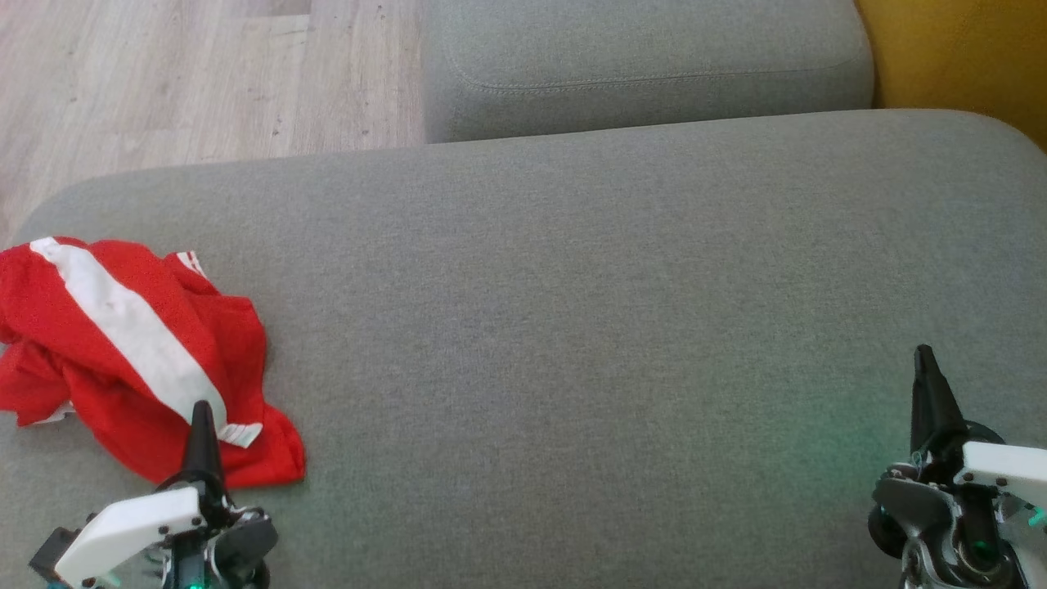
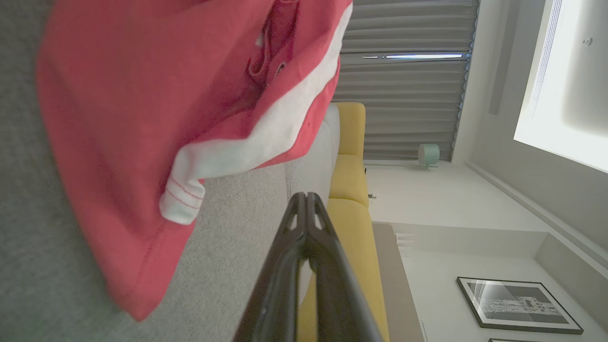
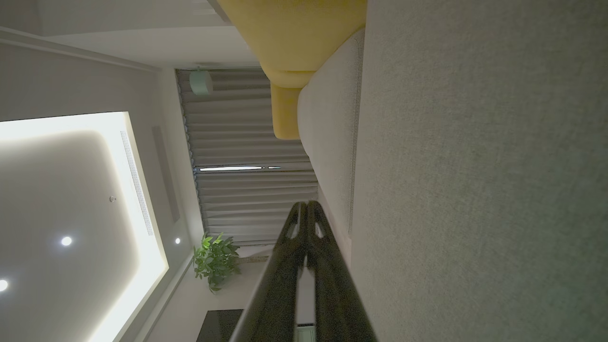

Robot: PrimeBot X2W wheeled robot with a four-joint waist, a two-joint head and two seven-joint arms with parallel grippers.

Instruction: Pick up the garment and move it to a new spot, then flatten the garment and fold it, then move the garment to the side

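The garment (image 1: 123,352) is red with a white stripe and lies crumpled at the left end of the grey cushion (image 1: 572,327). My left gripper (image 1: 201,409) is shut with nothing in it, its tip over the garment's near edge in the head view. The left wrist view shows the garment (image 2: 142,118) to the upper left of my shut left gripper (image 2: 306,195), apart from the tips. My right gripper (image 1: 925,353) is shut and empty at the lower right, far from the garment. In the right wrist view, my right gripper (image 3: 306,204) has its fingers pressed together beside the cushion (image 3: 475,166).
A second grey cushion (image 1: 646,65) stands behind the main one. Yellow upholstery (image 1: 965,49) is at the back right. Wooden floor (image 1: 164,82) lies past the cushion's far left edge. Curtains (image 3: 237,142) and a potted plant (image 3: 214,259) are far off.
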